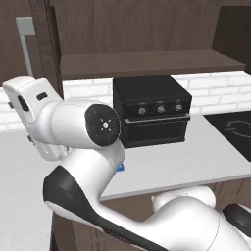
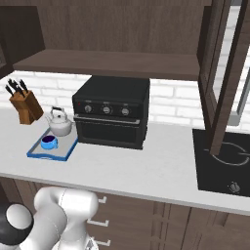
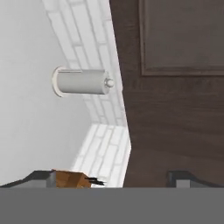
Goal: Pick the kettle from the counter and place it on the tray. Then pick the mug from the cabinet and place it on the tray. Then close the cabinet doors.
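Observation:
In the right base view the silver-grey kettle (image 2: pixel 59 122) and the small blue mug (image 2: pixel 48 142) both sit on the blue-rimmed tray (image 2: pixel 66 149), at the left of the counter (image 2: pixel 146 161). The cabinet (image 2: pixel 112 62) above stands open. Its right door (image 2: pixel 220 83) swings out over the stove, and its left door (image 1: pixel 47 46) shows edge-on with a silver bar handle (image 1: pixel 24 35). In the hand view my gripper (image 3: pixel 109 181) is open with nothing between its fingertips (image 3: pixel 183 177). It faces a dark brown door face (image 3: pixel 175 113) and the brick wall.
A black toaster oven (image 2: pixel 112 113) stands mid-counter right of the tray. A knife block (image 2: pixel 24 105) sits behind the tray at the far left. A black cooktop (image 2: pixel 224 161) lies at the right. A paper towel roll (image 3: pixel 83 82) stands on the counter by the wall.

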You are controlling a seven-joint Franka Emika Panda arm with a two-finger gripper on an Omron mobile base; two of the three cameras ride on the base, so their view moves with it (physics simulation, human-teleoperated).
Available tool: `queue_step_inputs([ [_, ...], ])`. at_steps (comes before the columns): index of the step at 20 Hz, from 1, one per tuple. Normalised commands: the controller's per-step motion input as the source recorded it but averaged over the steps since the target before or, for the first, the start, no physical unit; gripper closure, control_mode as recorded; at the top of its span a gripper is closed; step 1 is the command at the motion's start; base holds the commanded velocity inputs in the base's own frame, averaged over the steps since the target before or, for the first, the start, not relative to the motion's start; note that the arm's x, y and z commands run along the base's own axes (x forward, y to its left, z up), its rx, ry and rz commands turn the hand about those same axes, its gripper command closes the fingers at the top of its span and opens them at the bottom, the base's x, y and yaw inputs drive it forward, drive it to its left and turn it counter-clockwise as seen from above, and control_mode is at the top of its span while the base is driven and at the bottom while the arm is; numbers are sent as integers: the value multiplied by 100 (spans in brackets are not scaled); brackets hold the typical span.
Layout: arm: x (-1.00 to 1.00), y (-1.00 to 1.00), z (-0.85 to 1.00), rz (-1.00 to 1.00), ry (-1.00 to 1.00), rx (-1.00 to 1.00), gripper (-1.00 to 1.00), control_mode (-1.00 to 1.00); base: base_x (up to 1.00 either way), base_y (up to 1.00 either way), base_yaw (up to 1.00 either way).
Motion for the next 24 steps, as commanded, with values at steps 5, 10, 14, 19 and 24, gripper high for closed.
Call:
queue_step_inputs([
  [5,47,-30,0,-21,2,-9,-100,-100,0,0,0],
  [10,31,-70,1,-27,8,-5,-100,-100,0,0,0],
  [14,25,-82,1,-28,6,-2,-100,-100,0,0,0],
  [19,22,-78,0,-34,0,-2,-100,-100,0,0,0],
  [24,30,-66,0,-40,0,-3,-100,-100,0,0,0],
])
